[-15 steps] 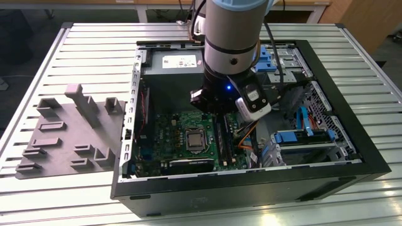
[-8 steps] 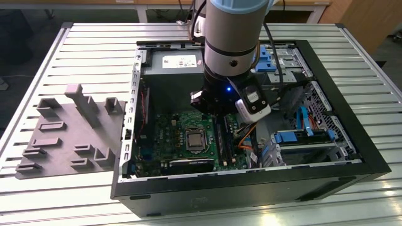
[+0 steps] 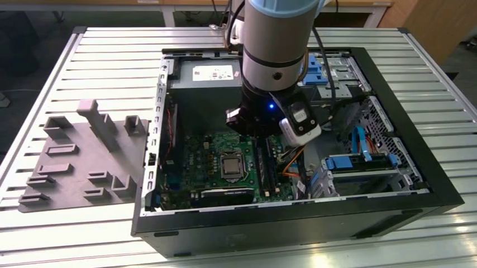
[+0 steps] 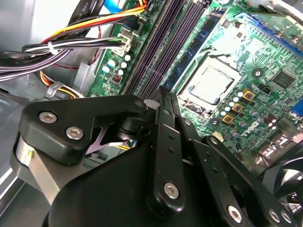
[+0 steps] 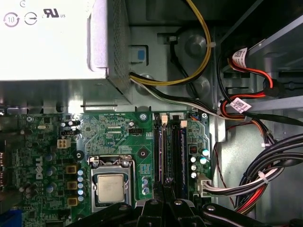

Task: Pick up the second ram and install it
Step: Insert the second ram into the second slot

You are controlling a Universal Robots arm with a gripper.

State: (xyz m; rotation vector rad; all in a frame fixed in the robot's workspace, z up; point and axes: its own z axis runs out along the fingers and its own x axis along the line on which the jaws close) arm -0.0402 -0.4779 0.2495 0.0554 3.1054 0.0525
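My gripper [image 3: 257, 133] is down inside the open computer case, over the motherboard's long black memory slots [image 5: 182, 156]. Its black fingers [image 4: 163, 123] are drawn close together, tips just above the slots [image 4: 156, 52]. A thin bluish-green stick, the second ram [image 4: 199, 45], runs along the slot nearest the processor and ends at the fingertips. The contact itself is hidden by the fingers. In the first wrist view the gripper [image 5: 165, 188] sits right over the slot row.
The processor socket [image 5: 111, 187] lies beside the slots. Bundled cables [image 5: 265, 179] crowd the other side, and the silver power supply [image 5: 47, 38] is close behind. A gray moulded fixture [image 3: 82, 162] with upright posts sits outside the case on the exterior view's left.
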